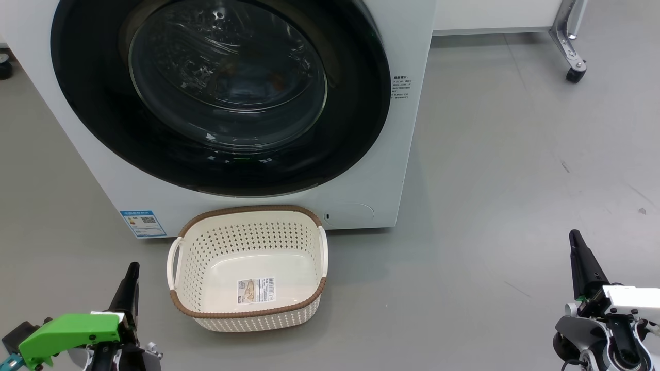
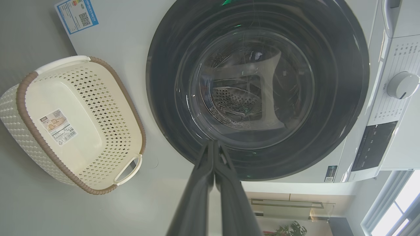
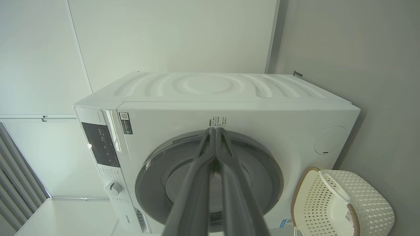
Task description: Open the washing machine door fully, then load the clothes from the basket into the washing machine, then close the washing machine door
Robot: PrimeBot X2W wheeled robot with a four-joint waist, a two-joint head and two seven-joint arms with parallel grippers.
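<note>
The washing machine (image 1: 407, 154) stands in front of me with its door (image 1: 103, 129) closed, black rim flat against the white front. Faint orange-brown specks show behind the glass bowl (image 1: 227, 77); the clothes are otherwise hidden. The basket (image 1: 247, 210) sits on the floor below the door, holding nothing but its label sticker. My left gripper (image 1: 133, 268) is shut, low left of the basket. My right gripper (image 1: 575, 239) is shut, far to the right. In the wrist views the left gripper (image 2: 214, 144) and the right gripper (image 3: 215, 130) point at the door, fingers together.
A metal frame leg on a caster (image 1: 575, 72) stands at the back right. A blue label sticker (image 1: 143, 222) marks the washer's lower left. The control knob (image 2: 402, 85) and dark panel sit above the door. Grey floor spreads wide to the right.
</note>
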